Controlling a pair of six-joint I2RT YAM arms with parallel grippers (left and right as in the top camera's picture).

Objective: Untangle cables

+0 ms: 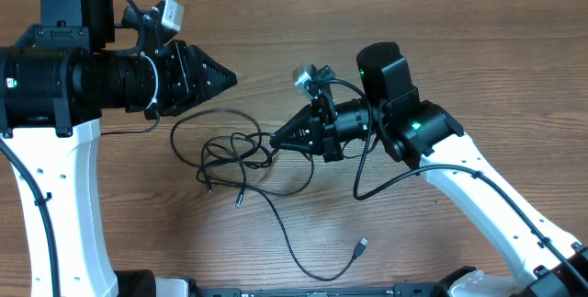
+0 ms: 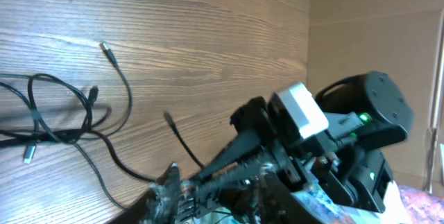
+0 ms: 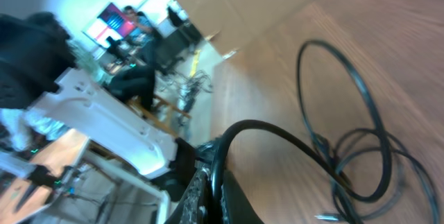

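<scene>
Left gripper [image 1: 230, 78]: I had it up at the far left of the table [image 1: 147, 214], its tip aimed toward the middle and clear of the cords. I could not tell how wide its jaws stood.
Right gripper [image 1: 275, 139]: it was well above the table with its tip at the right edge of the tangle, jaws pinched together on one strand.
Cables [image 1: 241, 157]: they were a loose tangle on the wood between my two grippers, with a wide loop on the left side.
Plug [image 1: 363, 243]: it was at the end of one long trailing strand and lay well apart from the tangle.
</scene>
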